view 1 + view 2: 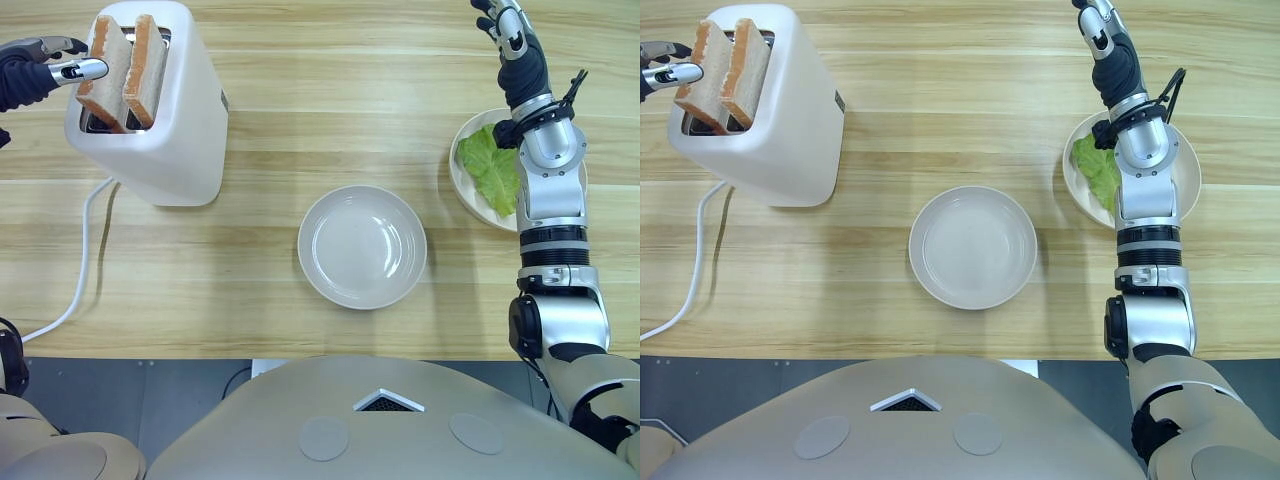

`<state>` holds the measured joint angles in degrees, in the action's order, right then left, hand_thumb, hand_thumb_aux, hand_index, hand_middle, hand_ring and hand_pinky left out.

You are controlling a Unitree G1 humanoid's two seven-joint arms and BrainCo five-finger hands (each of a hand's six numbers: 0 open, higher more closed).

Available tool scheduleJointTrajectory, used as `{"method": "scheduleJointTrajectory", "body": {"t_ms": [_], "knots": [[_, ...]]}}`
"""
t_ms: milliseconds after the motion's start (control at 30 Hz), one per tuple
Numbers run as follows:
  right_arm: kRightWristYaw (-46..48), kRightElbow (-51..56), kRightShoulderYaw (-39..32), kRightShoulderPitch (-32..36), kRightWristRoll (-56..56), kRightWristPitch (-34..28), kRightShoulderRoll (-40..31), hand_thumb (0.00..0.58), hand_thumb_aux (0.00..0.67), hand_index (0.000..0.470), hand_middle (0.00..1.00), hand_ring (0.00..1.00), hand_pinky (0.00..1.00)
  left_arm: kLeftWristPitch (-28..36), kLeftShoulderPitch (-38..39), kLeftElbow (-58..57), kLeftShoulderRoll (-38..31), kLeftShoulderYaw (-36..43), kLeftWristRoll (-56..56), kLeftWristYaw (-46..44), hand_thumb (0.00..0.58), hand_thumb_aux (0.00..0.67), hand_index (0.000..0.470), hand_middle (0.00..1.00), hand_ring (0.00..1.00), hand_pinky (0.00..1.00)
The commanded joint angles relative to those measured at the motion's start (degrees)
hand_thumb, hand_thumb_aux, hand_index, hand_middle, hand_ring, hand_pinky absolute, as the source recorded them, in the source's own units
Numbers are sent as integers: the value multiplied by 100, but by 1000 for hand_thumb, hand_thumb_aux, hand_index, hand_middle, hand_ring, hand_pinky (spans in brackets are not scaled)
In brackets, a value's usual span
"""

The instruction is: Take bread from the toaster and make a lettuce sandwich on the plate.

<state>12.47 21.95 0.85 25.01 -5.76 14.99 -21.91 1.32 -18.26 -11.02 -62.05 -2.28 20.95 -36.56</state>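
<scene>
Starting on the toast step: both brown-crusted bread slices (145, 65) sit in the white toaster (175, 130), and my left hand (40, 68) has its fingers (88, 69) parted against the outer one, gripping nothing. Next: pinch, lift straight up, over to the round cream plate (362, 290). My right hand (505, 25) is open, empty.

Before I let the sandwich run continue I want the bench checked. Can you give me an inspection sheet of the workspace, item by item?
Surface: wooden table, no spills seen.
Job's things: white toaster at far left, two bread slices standing in its slots; empty plate in the centre; lettuce on another plate at right, partly under the right arm.
Clutter: nothing seen.
Hands: left hand at the toaster's left side, by the left slice; right hand raised beyond the lettuce plate, holding nothing.
Cables: white cord runs from the toaster off the near table edge.
Surroundings: grey floor below the near edge.
</scene>
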Motion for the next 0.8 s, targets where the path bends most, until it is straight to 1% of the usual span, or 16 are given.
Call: {"method": "scheduleJointTrajectory", "body": {"t_ms": [33, 100, 133, 167, 233, 300, 333, 500, 600, 633, 667, 700, 733, 767, 800], "knots": [[8, -81, -26, -32, -69, -66, -34, 0, 0, 0, 0, 0, 0, -32, -180, 57, 0, 195, 89, -128, 14, 8, 6, 0, 0, 0], [3, -99, -32, -41, -76, -73, -30, 0, 0, 0, 0, 0, 0, -37, -235, 1, -21, 271, 168, -123, 112, 68, 48, 0, 0, 0], [0, -105, -34, -44, -82, -79, -31, 0, 0, 0, 0, 0, 0, -42, -254, -29, -30, 286, 196, -114, 128, 79, 55, 0, 0, 0], [-3, -111, -36, -45, -86, -87, -32, 0, 0, 0, 0, 0, 0, -43, -265, -52, -40, 290, 219, -104, 175, 110, 77, 0, 0, 0], [-3, -119, -40, -47, -92, -98, -32, 0, 0, 0, 0, 0, 0, -46, -278, -73, -50, 294, 260, -98, 223, 145, 101, 0, 0, 0], [-4, -159, -37, -74, -100, -113, -33, 0, 0, 0, 0, 0, 0, -57, -281, -69, -61, 300, 285, -105, 304, 208, 146, 0, 0, 0], [-2, -175, -32, -83, -106, -119, -31, 0, 0, 0, 0, 0, 0, -62, -282, -70, -66, 304, 294, -108, 322, 223, 157, 0, 0, 0], [3, -259, -3, -141, -126, -164, -36, 0, 0, 0, 0, 0, 0, -87, -299, -81, -48, 349, 307, -138, 366, 263, 184, 0, 0, 0], [2, -275, 1, -153, -134, -187, -44, 0, 0, 0, 0, 0, 0, -104, -352, -30, 16, 452, 352, -168, 438, 339, 238, 0, 0, 0], [-1, -278, 1, -154, -139, -191, -46, 0, 0, 0, 0, 0, 0, -116, -387, -10, 46, 512, 383, -181, 447, 349, 245, 0, 0, 0], [-7, -290, 2, -164, -146, -197, -47, 0, 0, 0, 0, 0, 0, -125, -436, -4, 82, 573, 411, -182, 480, 391, 275, 0, 0, 0], [-12, -296, 2, -172, -154, -200, -51, 0, 0, 0, 0, 0, 0, -149, -509, -8, 120, 642, 465, -146, 528, 470, 330, 0, 0, 0], [-16, -296, 0, -177, -162, -202, -55, 0, 0, 0, 0, 0, 0, -156, -579, -22, 155, 692, 524, -105, 566, 568, 398, 0, 0, 0], [-17, -296, -1, -180, -166, -205, -58, 0, 0, 0, 0, 0, 0, -163, -660, -61, 187, 742, 593, -52, 580, 670, 470, 0, 0, 0], [-19, -292, -3, -180, -170, -207, -61, 0, 0, 0, 0, 0, 0, -174, -725, -100, 198, 800, 681, -8, 580, 670, 470, 0, 0, 0]]}}
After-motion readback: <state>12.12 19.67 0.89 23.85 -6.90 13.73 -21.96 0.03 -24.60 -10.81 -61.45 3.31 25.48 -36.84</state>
